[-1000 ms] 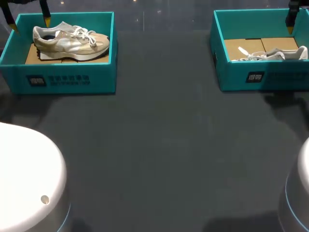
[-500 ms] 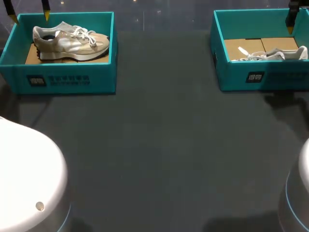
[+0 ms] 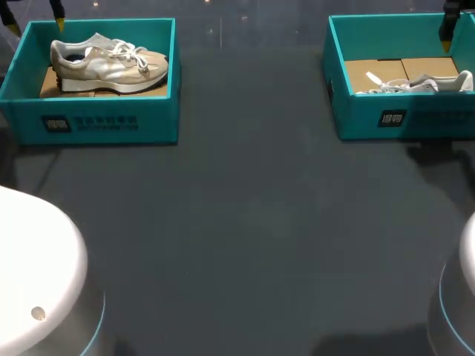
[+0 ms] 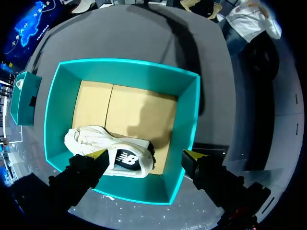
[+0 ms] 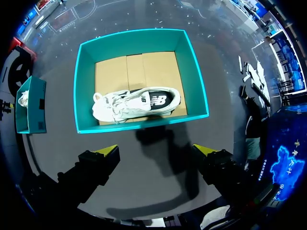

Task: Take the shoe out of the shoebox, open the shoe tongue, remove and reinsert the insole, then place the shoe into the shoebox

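- the left gripper (image 4: pixel 146 155) hangs above the left shoebox (image 3: pixel 104 122) and looks straight down into it. its fingers are spread wide and hold nothing.
- one yellow tip shows over the tan sneaker (image 3: pixel 111 63). the other shows past the teal wall, over the table (image 3: pixel 252 222). that suits a survey from above more than a grasp.
- the tan sneaker rests on the cardboard liner (image 4: pixel 129 105), close along one long wall of the box. in the head view its collar is at the outer end and its toe points toward the middle of the table.
- the laces lie loose on top, so the tongue looks reachable once the sneaker is out.
- the right gripper (image 5: pixel 154 149) is also spread wide and empty. it sits high, with the right shoebox (image 5: pixel 79 91) ahead of its fingertips rather than under them.
- the white sneaker (image 5: pixel 136 104) appears to stand on its sole across the near half of that box's cardboard floor.
- both boxes stand open at the far corners of the table, well apart. the dark surface between them is the likely spot to work on the tongue and insole.
- i judge that no step is done yet, since each sneaker sits in its box untouched. the first lift needs a drop into the box and a grip across the collar or heel.
- the box walls leave little room beside the tan sneaker, so a finger could catch the rim on the way down.
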Tool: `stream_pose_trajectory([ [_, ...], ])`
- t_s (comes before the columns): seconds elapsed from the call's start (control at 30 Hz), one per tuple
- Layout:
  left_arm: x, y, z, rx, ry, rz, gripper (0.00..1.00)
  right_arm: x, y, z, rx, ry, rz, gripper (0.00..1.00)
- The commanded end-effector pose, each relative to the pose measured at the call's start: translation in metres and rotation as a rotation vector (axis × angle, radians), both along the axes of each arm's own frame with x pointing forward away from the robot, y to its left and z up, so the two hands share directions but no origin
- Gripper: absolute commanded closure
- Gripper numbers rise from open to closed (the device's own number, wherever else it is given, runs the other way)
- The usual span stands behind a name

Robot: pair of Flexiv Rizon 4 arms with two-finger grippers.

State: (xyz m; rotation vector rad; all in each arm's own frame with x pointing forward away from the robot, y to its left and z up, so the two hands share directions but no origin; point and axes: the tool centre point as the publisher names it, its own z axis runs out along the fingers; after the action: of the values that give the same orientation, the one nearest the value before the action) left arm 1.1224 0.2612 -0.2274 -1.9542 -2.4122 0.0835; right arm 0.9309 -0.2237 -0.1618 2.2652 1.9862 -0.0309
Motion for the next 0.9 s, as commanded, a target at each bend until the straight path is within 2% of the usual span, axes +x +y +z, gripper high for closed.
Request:
stream_pose_trajectory([
  [0.03,0.0,-0.001,0.001,0.005,0.0,-0.002,0.0,0.0,0.0,0.0,0.0,-0.001,-0.001,0.0],
  [0.1,0.0,-0.001,0.001,0.005,0.0,-0.002,0.0,0.0,0.0,0.0,0.0,-0.001,-0.001,0.0],
  [0.27,0.022,-0.009,-0.024,0.033,-0.059,-0.037,0.0,0.0,0.0,0.0,0.0,-0.001,-0.001,0.0],
  [0.43,0.033,-0.009,-0.044,0.039,-0.048,-0.061,0.0,0.0,0.0,0.0,0.0,-0.001,-0.001,0.0],
  [0.9,0.064,0.006,-0.089,0.071,-0.042,-0.056,0.03,0.0,0.0,0.0,0.0,-0.001,-0.001,0.0],
])
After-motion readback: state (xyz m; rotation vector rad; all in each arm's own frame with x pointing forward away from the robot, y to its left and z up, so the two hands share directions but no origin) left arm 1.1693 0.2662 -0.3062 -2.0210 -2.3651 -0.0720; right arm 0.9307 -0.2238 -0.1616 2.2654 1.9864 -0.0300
